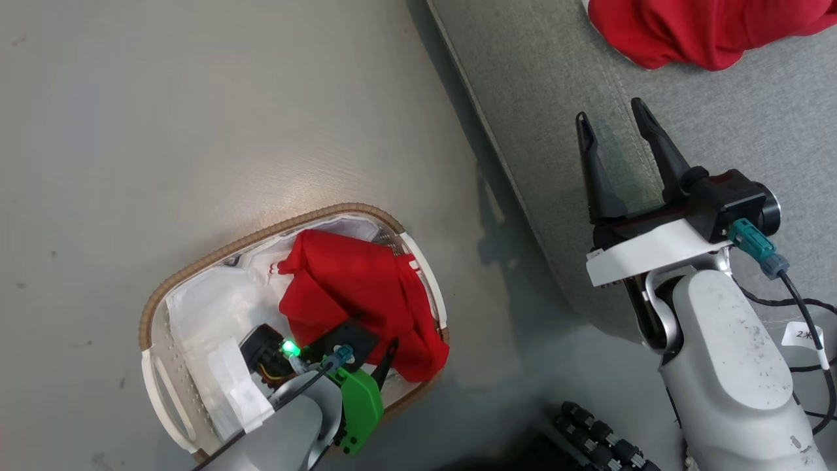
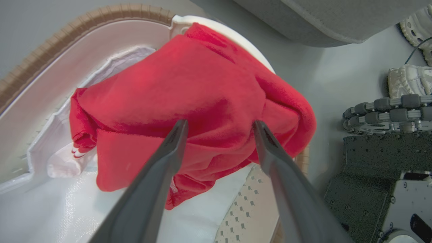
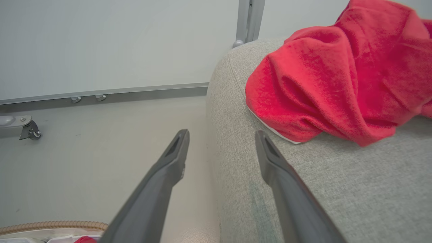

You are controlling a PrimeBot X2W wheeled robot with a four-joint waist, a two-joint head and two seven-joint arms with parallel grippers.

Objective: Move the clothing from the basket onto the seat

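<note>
A red garment [image 1: 356, 294] lies bunched in the white basket [image 1: 157, 386] on the floor, draped over its right rim. My left gripper [image 2: 219, 124] reaches down into the basket, open, its two fingertips resting at the garment's top fold [image 2: 189, 84] with nothing clamped. One of its dark fingers [image 1: 387, 358] shows in the head view. A second red garment [image 1: 706, 26] lies on the grey seat [image 1: 556, 98]. My right gripper [image 1: 608, 121] hovers open and empty over the seat's front edge, short of that garment [image 3: 337, 77].
The basket's white liner [image 2: 67, 202] lies under the garment. My wheeled base with its rollers [image 1: 601, 441] stands just right of the basket. A white shoe [image 2: 410, 79] sits beyond it. A wall rail and a caster [image 3: 27, 130] lie past the seat's end.
</note>
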